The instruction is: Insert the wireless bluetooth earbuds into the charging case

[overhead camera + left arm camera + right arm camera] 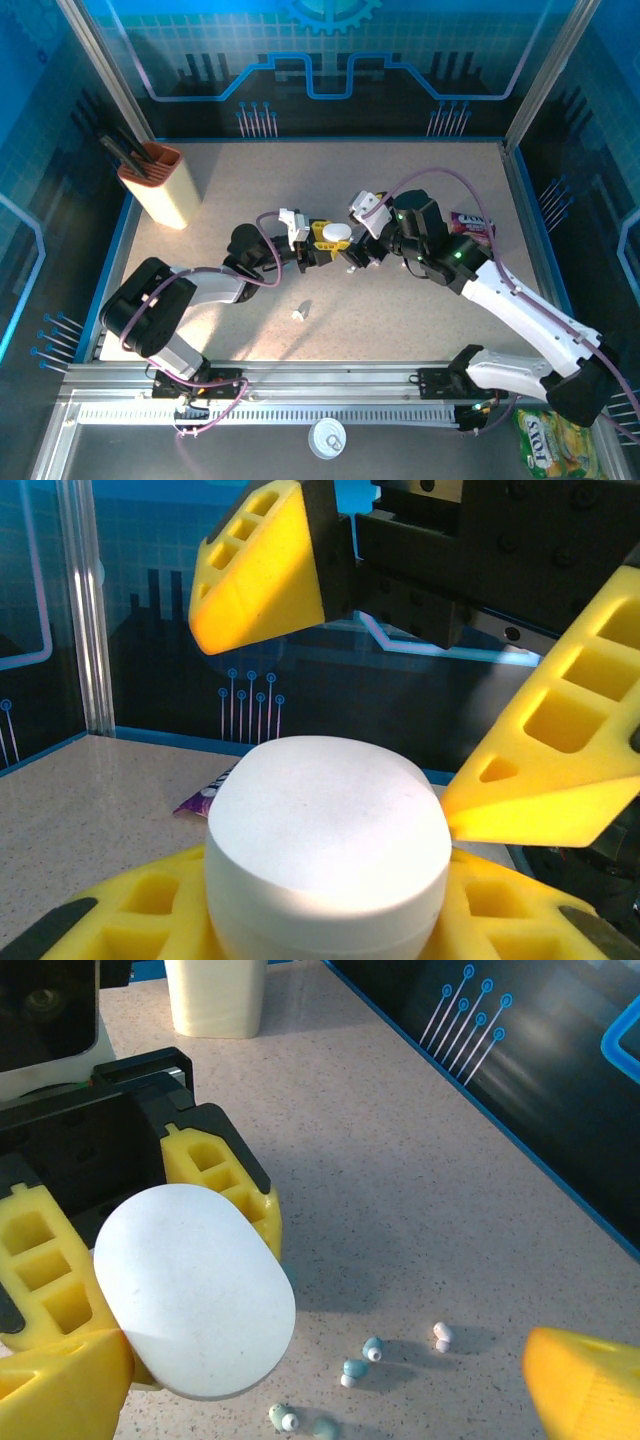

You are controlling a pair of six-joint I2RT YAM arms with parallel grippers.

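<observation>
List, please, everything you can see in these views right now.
charging case: one, white, held above the table
earbuds: about five, white and pale blue, loose on the table below the case
small piece: one, white, on the table nearer the arm bases
utensil holder: one, cream with orange top, far left of the table
packet: one, purple, on the table's right side
disc: one, white, near edge, before the rail
bag: one, green and yellow, near right corner
left gripper: one, yellow fingers, shut on the case
right gripper: one, yellow fingers, open, close by the case
</observation>
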